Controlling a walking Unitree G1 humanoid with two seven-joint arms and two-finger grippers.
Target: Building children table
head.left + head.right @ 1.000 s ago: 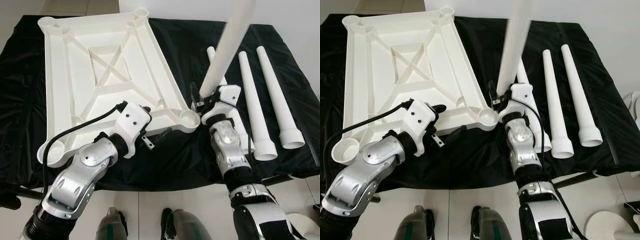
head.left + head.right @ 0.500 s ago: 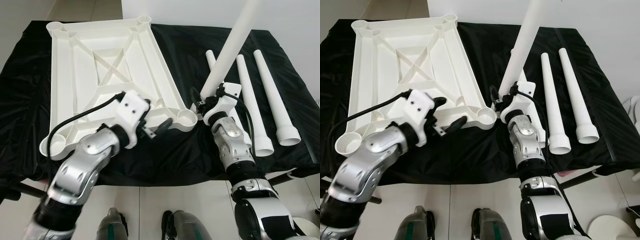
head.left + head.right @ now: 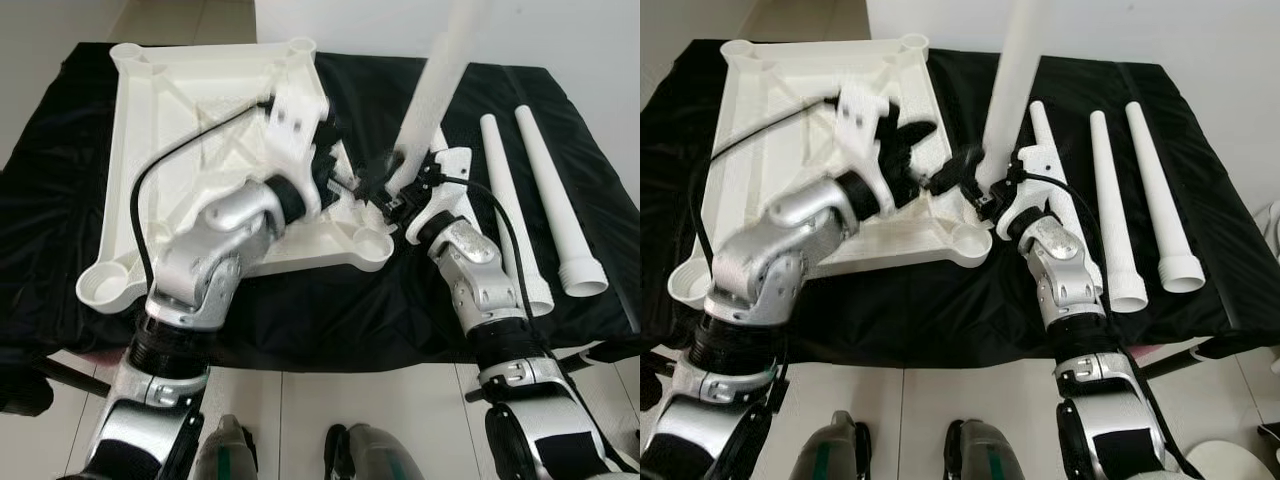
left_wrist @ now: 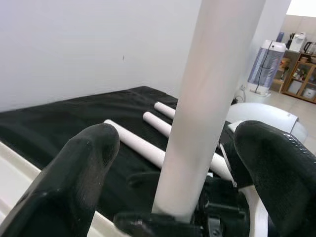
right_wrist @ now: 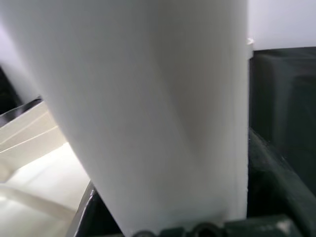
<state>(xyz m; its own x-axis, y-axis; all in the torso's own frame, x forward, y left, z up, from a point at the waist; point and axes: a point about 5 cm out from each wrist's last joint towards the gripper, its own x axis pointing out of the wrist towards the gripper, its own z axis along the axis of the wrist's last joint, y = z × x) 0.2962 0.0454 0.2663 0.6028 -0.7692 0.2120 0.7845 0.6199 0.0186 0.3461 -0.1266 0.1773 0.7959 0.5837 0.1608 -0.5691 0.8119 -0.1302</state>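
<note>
You're holding the leg [image 3: 440, 75] upright in the right gripper [image 3: 400, 192], just at 12 o'clock of the top's [image 3: 190, 110] near-right socket [image 3: 372, 240]. The left gripper [image 4: 173, 163] is open wide just short of the leg. Bring it around the leg, close it gently, keep the leg plumb, then lower it straight onto that socket.

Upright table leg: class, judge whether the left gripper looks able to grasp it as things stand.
Probably yes. The left gripper is open, its fingers pointing at the upright table leg, which the right gripper holds; nothing lies between.
</note>
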